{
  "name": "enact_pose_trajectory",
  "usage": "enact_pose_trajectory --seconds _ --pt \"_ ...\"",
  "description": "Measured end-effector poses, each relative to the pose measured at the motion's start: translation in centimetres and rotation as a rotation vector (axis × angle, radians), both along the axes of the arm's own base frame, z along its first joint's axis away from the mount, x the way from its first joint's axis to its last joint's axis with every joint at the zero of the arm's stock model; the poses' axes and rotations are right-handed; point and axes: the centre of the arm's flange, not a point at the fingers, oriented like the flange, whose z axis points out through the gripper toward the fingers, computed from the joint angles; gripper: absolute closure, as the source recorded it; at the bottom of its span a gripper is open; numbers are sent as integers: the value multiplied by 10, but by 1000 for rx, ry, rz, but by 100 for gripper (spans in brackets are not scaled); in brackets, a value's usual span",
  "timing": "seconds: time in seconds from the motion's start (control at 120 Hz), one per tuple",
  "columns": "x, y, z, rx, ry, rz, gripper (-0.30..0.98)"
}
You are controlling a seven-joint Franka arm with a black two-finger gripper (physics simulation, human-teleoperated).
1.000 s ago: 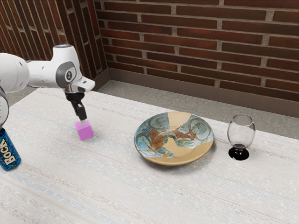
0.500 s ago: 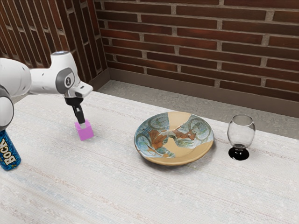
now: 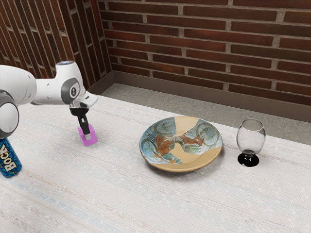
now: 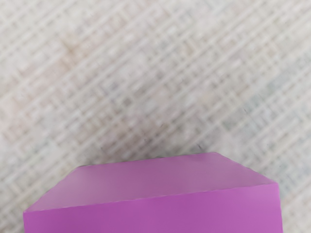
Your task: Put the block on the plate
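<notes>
Exterior view: your gripper (image 3: 88,136) is down at the pink block (image 3: 93,141), with its lower end overlapping the block's face. You cannot tell from here whether the fingers are spread or pinching the block. The block sits on the pale worktop (image 3: 121,194), well apart from your plate (image 3: 183,156), which is shallow and patterned in blue, brown and tan. Beyond the plate, toward the exterior view's right, you have a clear glass (image 3: 251,138) with a black foot, standing upright. At the exterior view's left is a blue container (image 3: 8,162) marked "BOCK", its top hidden by your white arm (image 3: 53,91). A brick wall (image 3: 209,43) rises behind it all. Your wrist view shows the block's top and one side close under the hand, against the woven-looking surface.
</notes>
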Motion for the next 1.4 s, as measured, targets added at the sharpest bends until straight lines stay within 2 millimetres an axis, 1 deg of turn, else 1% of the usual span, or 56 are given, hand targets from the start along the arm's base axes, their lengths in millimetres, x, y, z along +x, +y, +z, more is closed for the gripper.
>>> enact_pose_trajectory --seconds 0.075,0.35,0.65,0.8,0.883,0.942,0.983,1.158,1.217,1.292,1.4 --pt "1 -3 -2 -3 -4 -6 3" --pt "2 -1 -6 -4 -11 -8 17" --pt "4 0 0 1 -23 -8 23" --pt "4 -1 5 5 -28 -8 23" --pt "4 -1 12 9 -34 -8 23" --pt "4 -2 21 14 -41 -10 25" --pt "5 -6 28 19 -48 -15 26" --pt "10 -33 62 40 -78 -49 28" --pt "12 -45 74 49 -86 -63 29" --pt "16 -67 84 59 -92 -88 29" --pt "21 -99 94 72 -98 -123 29"
